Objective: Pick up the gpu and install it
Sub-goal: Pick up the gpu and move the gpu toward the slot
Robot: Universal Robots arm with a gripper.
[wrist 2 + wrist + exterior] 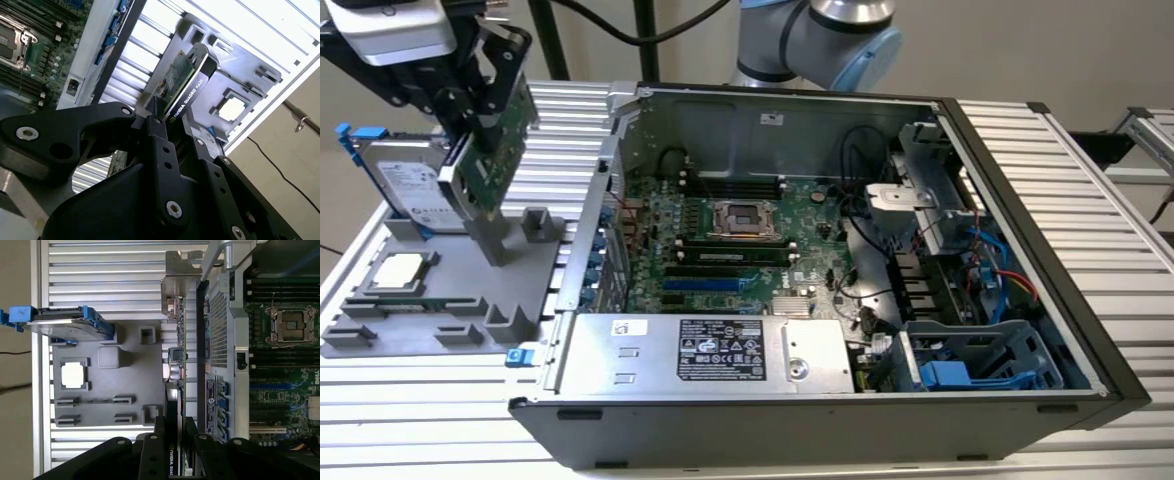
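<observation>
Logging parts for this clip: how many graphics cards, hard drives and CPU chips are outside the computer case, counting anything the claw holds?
gpu, clamped in the claw: 1
hard drive with blue rails: 1
CPU chip: 1
Total: 3

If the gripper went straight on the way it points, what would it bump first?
Probably the upright post on the gray tray below. The gripper, fingers shut on the gpu, points down at it, so the card's lower edge would touch first. Depth is hard to judge.
</observation>
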